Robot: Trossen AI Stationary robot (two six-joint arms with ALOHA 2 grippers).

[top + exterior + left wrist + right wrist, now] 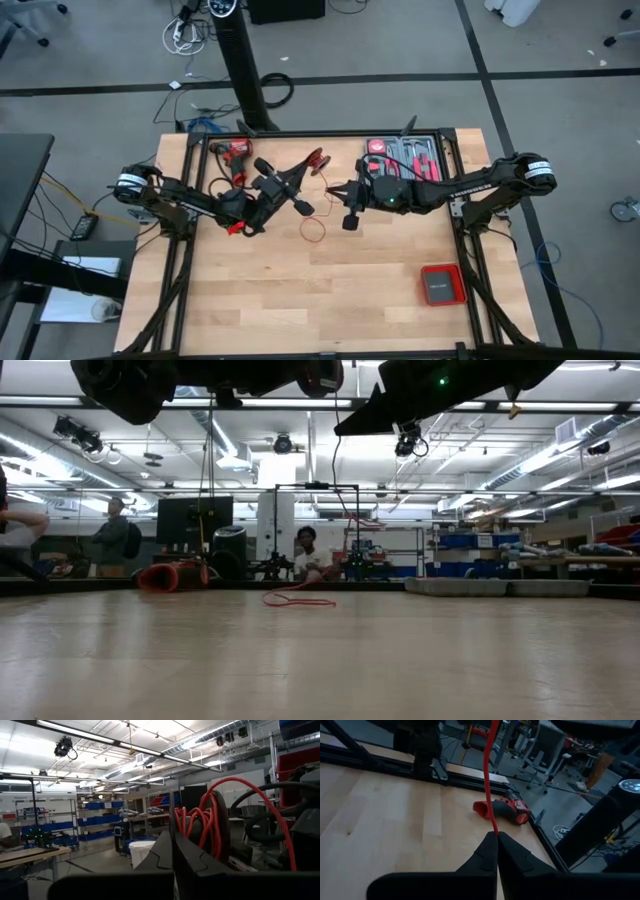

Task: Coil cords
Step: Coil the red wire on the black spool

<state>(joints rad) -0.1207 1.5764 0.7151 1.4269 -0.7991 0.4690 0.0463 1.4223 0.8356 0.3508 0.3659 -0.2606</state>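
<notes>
Both arms are raised over the middle of the wooden table [330,290], their tips close together.

Left tool [297,182]: in the high view it sits at the red cord reel [315,162]. From the left wrist view the dark fingers [186,855] are pressed together and clenched on the reel's [212,827] edge, with red cord wound around the hub right ahead of them. The reel is held clear of the table.

Right tool [336,190]: just beside the left tool, on the far side of the reel from it. In the right wrist view its fingers [487,854] are closed on the red cord [491,780], pinching it at the tips; the cord runs straight away from the tool in a taut line.

Cord: below and between the two tools a loose red loop [314,228] lies on the table; the low view shows the same loop [298,599] flat on the surface, with a strand hanging down to it from the arms overhead.

Beyond the left tool, at the table's back edge, lies a red power drill [232,150], also seen past the right tool in its wrist view [502,811]. Behind the right arm sits an open tool case [405,155]. Well away from the right tool, toward the near corner, sits a small red box [440,284].
</notes>
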